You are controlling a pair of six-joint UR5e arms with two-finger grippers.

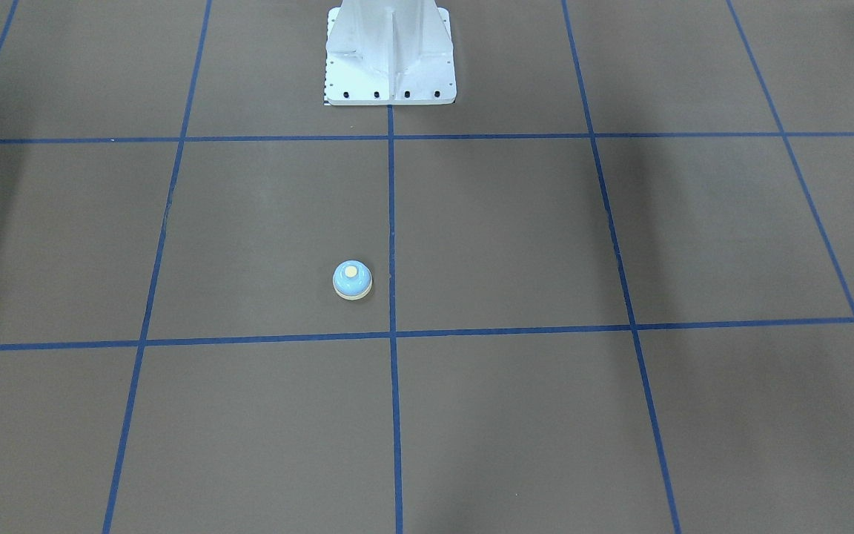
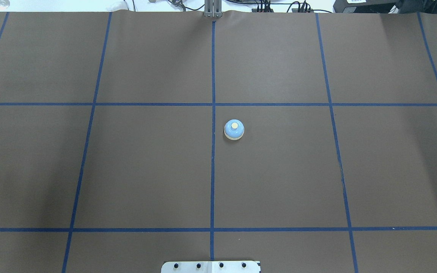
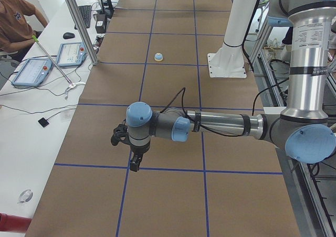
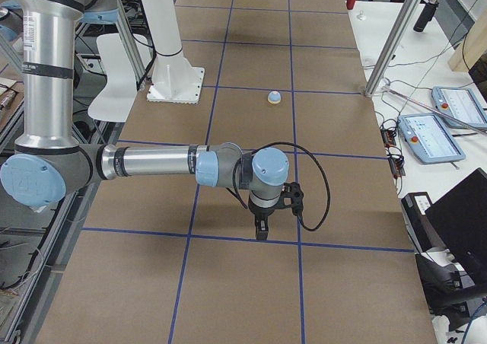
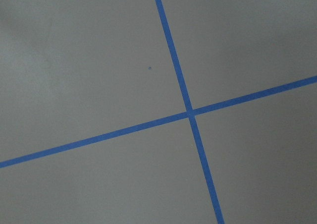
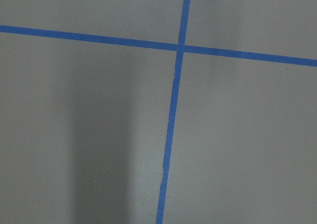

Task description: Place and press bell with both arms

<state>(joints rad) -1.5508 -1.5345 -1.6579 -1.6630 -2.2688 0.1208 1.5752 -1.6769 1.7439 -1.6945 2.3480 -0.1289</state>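
The bell [image 1: 352,280] stands alone and upright on the brown table near its middle, beside the centre tape line; it also shows in the overhead view [image 2: 234,129] and small in both side views [image 3: 158,56] [image 4: 275,97]. My left gripper [image 3: 135,163] hangs over the table far from the bell, at the table's left end. My right gripper [image 4: 261,232] hangs over the opposite end, also far from the bell. Both show only in the side views, so I cannot tell whether they are open or shut. The wrist views show only tape crossings.
The white pedestal [image 1: 390,59] stands at the robot's edge of the table [image 2: 211,266]. Blue tape lines grid the brown table [image 2: 146,170]. An operator [image 3: 16,22], teach pendants [image 3: 31,72] [image 4: 430,135] and metal posts [image 3: 79,22] line the far side bench.
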